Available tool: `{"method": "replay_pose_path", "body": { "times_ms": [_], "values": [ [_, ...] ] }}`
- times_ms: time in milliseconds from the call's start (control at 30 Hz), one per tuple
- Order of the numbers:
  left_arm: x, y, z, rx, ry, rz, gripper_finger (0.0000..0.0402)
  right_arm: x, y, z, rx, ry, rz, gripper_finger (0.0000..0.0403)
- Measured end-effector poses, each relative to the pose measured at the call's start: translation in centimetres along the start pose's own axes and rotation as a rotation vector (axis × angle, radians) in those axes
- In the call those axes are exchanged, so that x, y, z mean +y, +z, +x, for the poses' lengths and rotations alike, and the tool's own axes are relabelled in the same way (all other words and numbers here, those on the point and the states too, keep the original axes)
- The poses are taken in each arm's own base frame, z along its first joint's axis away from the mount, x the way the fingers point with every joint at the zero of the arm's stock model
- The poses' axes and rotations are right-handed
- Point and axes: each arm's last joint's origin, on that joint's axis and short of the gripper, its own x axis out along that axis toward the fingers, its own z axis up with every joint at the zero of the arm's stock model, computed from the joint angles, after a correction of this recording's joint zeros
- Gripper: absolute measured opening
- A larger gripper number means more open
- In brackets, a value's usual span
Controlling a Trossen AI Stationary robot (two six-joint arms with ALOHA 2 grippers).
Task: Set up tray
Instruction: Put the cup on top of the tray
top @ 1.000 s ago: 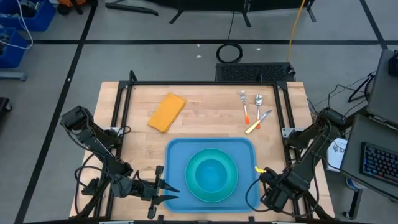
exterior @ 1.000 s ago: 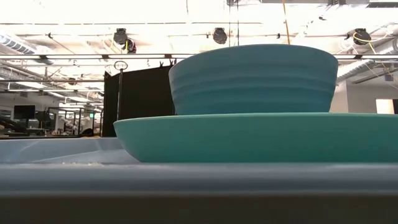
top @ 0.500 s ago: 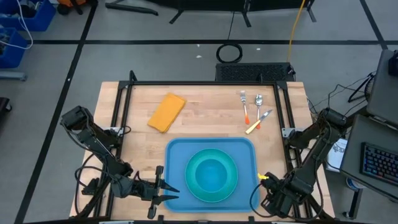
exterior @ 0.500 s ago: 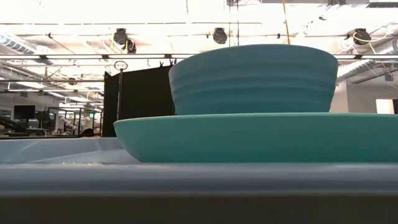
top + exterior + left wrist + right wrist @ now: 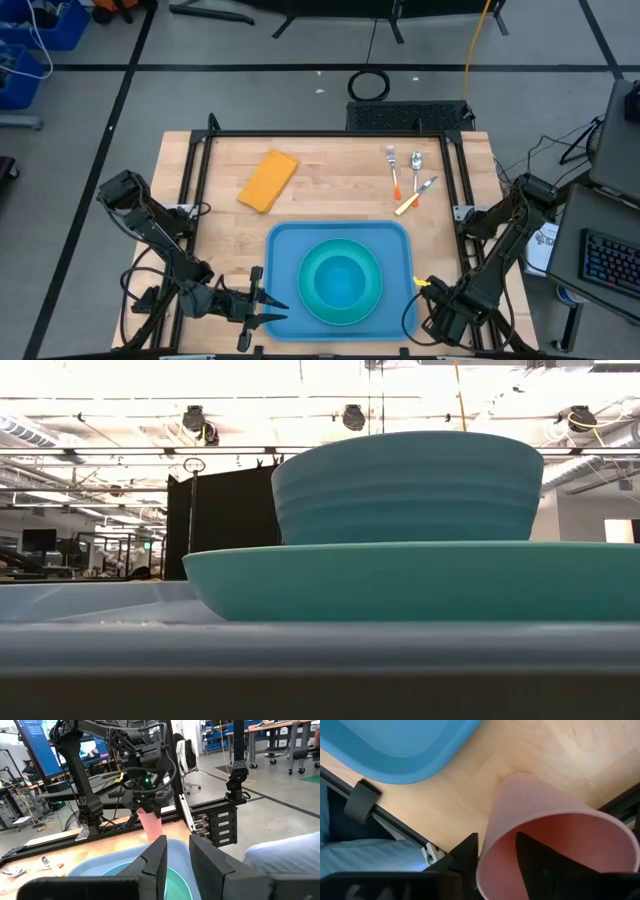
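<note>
I see the blue tray (image 5: 340, 240) at the near edge of the worktop (image 5: 330, 175), with a teal plate (image 5: 342, 281) and a bowl (image 5: 342, 276) on it. My right claw (image 5: 497, 851) is by the tray's right corner, closing on the rim of a pink cup (image 5: 550, 845). My left claw (image 5: 262, 308) waits by the tray's left corner, a little open, holding nothing.

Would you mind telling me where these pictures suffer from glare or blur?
Low view: ceiling lights wash out the top, and the large blue plastic tray's rim is a blurred band up close. Right wrist view: the pink plastic cup at the right gripper is soft-edged. High view: evenly lit, sharp.
</note>
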Motion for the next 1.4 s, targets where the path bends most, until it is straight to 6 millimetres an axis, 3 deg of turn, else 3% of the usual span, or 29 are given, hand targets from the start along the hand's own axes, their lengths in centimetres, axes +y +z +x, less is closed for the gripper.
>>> {"method": "replay_pose_path", "body": {
  "times_ms": [300, 567, 967, 1400],
  "values": [
    [0.1, -0.1, 0.1, 0.004, 0.004, 0.002, 0.0088, 0.1, 0.0, 0.0, 0.007, 0.010, -0.028, 0.0007],
    [0.4, -0.2, 0.3, 0.012, 0.014, -0.005, 0.0088, 0.1, -0.1, -0.5, -0.006, -0.005, -0.031, 0.0002],
    [0.4, -0.2, 0.3, 0.013, 0.014, -0.003, 0.0088, 0.9, 0.9, -5.4, -0.117, 0.000, -0.039, 0.0001],
    [0.3, -0.4, 0.3, 0.030, 0.011, 0.004, 0.0088, 0.8, 4.9, -8.6, -0.197, -0.042, -0.076, 0.0000]
  ]
}}
